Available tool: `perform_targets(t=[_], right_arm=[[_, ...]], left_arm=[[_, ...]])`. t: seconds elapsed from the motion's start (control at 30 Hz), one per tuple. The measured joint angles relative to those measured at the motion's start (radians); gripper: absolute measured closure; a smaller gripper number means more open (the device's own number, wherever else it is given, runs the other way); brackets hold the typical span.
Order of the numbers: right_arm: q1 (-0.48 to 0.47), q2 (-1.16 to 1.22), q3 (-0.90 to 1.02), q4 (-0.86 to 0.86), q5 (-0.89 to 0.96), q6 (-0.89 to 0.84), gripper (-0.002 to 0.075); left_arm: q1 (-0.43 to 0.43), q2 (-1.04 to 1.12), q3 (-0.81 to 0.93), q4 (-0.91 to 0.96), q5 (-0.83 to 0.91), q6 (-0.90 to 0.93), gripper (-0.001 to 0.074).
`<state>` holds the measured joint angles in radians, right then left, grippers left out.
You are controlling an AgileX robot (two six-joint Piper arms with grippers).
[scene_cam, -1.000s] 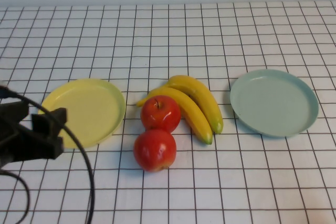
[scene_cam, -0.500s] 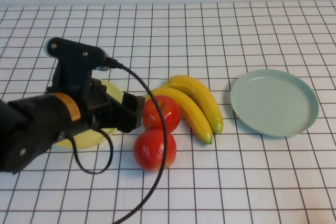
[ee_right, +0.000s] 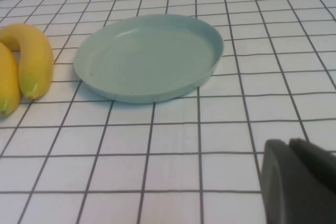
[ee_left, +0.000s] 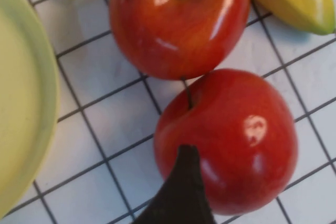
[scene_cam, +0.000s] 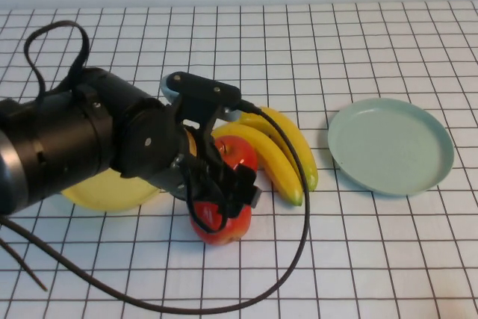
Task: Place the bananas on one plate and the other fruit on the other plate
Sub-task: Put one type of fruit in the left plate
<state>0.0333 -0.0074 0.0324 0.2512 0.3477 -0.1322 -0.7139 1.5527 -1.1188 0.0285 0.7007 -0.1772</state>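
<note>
The left gripper (scene_cam: 224,192) hovers over the nearer apple (scene_cam: 221,223); whether its jaws are open cannot be told. Touching behind sits the second apple (scene_cam: 236,156), the bananas (scene_cam: 287,147) beside it, between yellow plate (scene_cam: 104,188) and blue-green plate (scene_cam: 390,146). The right gripper (ee_right: 294,182) stays low near the blue-green plate, its jaws shut.

Black left arm (scene_cam: 82,147) — bulky, black cable (scene_cam: 291,214)

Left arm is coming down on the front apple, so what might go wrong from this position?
The left hand hovers over the nearer glossy red apple, which touches the farther red apple; closing there may knock the farther one into the yellow curved bananas. A round glossy apple may also slip and roll off target. The pale yellow plate is largely hidden under the arm. The right hand sits near the pale blue-green plate.
</note>
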Motion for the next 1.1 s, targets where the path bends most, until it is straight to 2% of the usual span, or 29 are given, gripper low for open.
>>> perform_targets(t=[0.43,0.8,1.1], right_arm=[[0.0,0.0,0.0,0.0,0.0,0.0,0.0741],[0.0,0.0,0.0,0.0,0.0,0.0,0.0741],[0.0,0.0,0.0,0.0,0.0,0.0,0.0741]], left_arm=[[-0.012,0.105,-0.016,-0.012,0.007,0.07,0.0149],[-0.012,0.141,-0.016,0.01,-0.063,0.184,0.0149],[-0.012,0.176,-0.026,0.017,-0.146,0.198,0.0146]])
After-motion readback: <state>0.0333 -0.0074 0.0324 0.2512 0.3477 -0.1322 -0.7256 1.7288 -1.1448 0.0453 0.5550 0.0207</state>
